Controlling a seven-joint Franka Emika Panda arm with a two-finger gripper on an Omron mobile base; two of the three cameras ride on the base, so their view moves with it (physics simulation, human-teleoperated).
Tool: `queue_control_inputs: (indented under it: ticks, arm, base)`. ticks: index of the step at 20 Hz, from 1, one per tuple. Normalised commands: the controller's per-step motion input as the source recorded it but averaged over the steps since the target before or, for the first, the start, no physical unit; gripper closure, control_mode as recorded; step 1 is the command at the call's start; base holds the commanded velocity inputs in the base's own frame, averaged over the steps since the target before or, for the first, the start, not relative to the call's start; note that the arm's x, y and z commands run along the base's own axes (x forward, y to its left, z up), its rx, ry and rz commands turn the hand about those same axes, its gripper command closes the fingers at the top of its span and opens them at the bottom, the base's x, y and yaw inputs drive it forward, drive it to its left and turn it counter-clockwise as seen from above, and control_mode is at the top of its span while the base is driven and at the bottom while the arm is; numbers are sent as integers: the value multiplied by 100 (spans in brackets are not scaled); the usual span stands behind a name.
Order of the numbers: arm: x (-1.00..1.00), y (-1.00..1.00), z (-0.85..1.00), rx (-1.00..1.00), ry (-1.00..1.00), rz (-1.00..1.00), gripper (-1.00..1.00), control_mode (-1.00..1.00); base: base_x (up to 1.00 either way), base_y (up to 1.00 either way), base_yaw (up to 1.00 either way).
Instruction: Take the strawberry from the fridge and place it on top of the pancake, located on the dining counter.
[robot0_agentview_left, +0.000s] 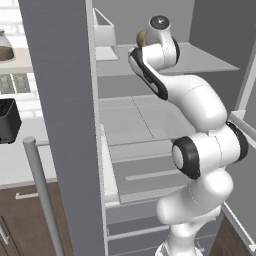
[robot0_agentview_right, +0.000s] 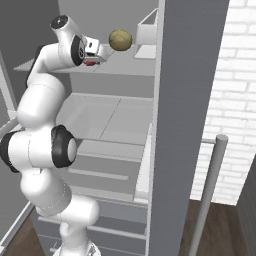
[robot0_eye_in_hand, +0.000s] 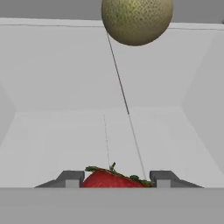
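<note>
1. Two dark fingertips of the gripper (robot0_eye_in_hand: 116, 179) sit at the bottom of the hand view, one on each side of the strawberry (robot0_eye_in_hand: 113, 179); whether they press it I cannot tell.
2. Above, at the top centre of that view, an olive-green round fruit (robot0_eye_in_hand: 136, 19) rests farther back on the pale shelf (robot0_eye_in_hand: 65, 131).
3. Right base view, upper left: a speck of red, the strawberry (robot0_agentview_right: 89, 62), shows under the hand on an upper shelf of the open fridge (robot0_agentview_right: 187, 100).
4. Left base view hides the berry behind the arm (robot0_agentview_left: 195, 100); its far left shows a black toaster (robot0_agentview_left: 9, 120) on a pale counter (robot0_agentview_left: 20, 165).
</note>
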Motion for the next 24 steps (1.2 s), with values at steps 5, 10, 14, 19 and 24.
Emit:
queue_control_inputs:
  ticks: [5,10,14,19,24]
  arm:
    - [-32,0,0,0,-4,0,100,-100]
    - [-99,0,0,0,-21,0,100,-100]
    - [-100,0,0,0,-19,0,100,-100]
    - [-100,0,0,0,-7,0,100,-100]
    - [-100,0,0,0,0,0,100,-100]
  base:
    - [0,0,0]
    - [0,0,0]
    - [0,0,0]
    - [0,0,0]
    - [0,0,0]
